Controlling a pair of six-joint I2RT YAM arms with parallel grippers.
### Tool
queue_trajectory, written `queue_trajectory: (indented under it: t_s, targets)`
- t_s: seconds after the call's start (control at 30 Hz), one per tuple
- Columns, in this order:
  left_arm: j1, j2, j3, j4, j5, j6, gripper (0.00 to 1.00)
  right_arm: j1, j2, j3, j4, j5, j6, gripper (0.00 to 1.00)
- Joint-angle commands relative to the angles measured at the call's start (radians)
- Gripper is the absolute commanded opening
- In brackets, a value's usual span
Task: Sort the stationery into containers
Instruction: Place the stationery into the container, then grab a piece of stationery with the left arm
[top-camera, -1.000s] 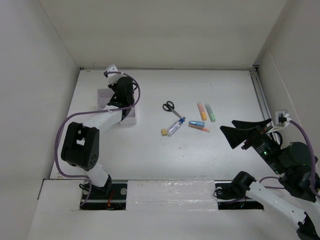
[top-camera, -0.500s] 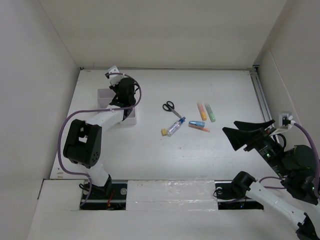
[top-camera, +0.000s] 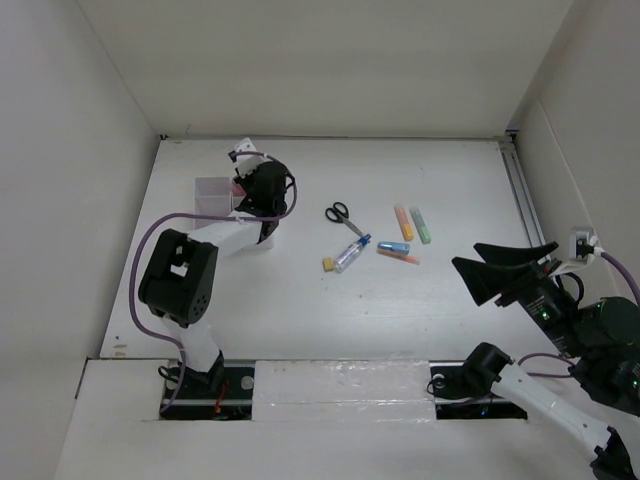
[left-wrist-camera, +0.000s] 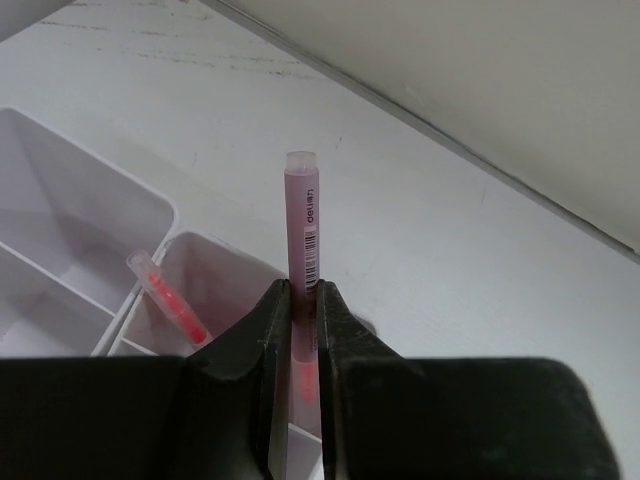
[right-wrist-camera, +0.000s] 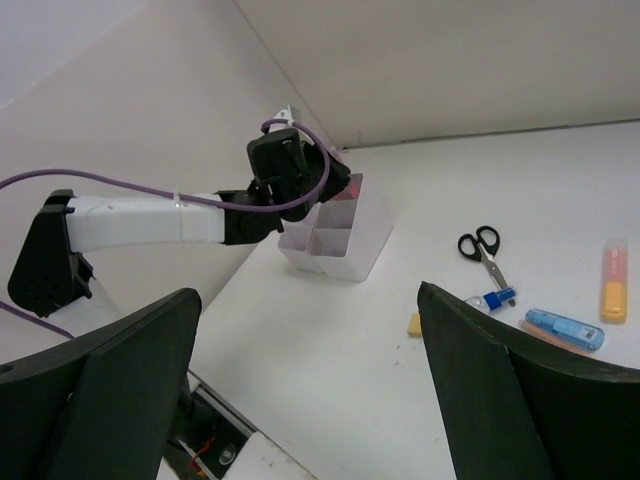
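My left gripper is shut on a thin pink pen and holds it upright over the corner compartment of the white organizer. Another red-pink pen leans inside that compartment. From above, the left gripper is at the organizer's right end. The scissors, blue-capped bottle, yellow eraser, orange marker, green marker, blue marker and one more red-pink pen lie mid-table. My right gripper is open and empty, raised at the right.
The right wrist view shows the organizer, scissors, bottle, eraser and blue marker beyond the open right gripper. White walls enclose the table on the left, back and right.
My left gripper has lowered slightly at the organizer's right end, with the pen in it. My right arm has drawn back slightly toward the lower right.
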Motion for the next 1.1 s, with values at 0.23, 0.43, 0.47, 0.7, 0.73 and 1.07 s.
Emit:
queue_trajectory:
  t_s: [0.23,0.43,0.47,0.7,0.73,1.07]
  targets:
    - [0.006,-0.041,0.02,0.028,-0.052,-0.004,0.06,0.01,-0.018,0.035,0.007,-0.012,-0.016,0.95]
    - [-0.014,-0.117,-0.016,0.028,-0.052,-0.004,0.27,0.01,-0.018,0.035,0.027,-0.022,-0.016,0.95]
    - [-0.014,-0.128,-0.027,0.028,-0.066,0.007,0.34,0.01,-0.018,0.035,0.027,-0.031,-0.016,0.95]
    - [-0.052,-0.234,-0.056,0.042,-0.098,0.027,0.72,0.01,0.002,0.026,0.037,-0.051,-0.016,0.95]
    - [-0.061,-0.254,-0.056,0.042,-0.098,0.027,0.79,0.01,0.002,0.026,0.037,-0.051,-0.016,0.95]
    - [-0.295,-0.227,0.304,-0.696,0.087,-0.491,1.0,0.01,0.021,0.144,-0.142,0.346,0.053,1.0]
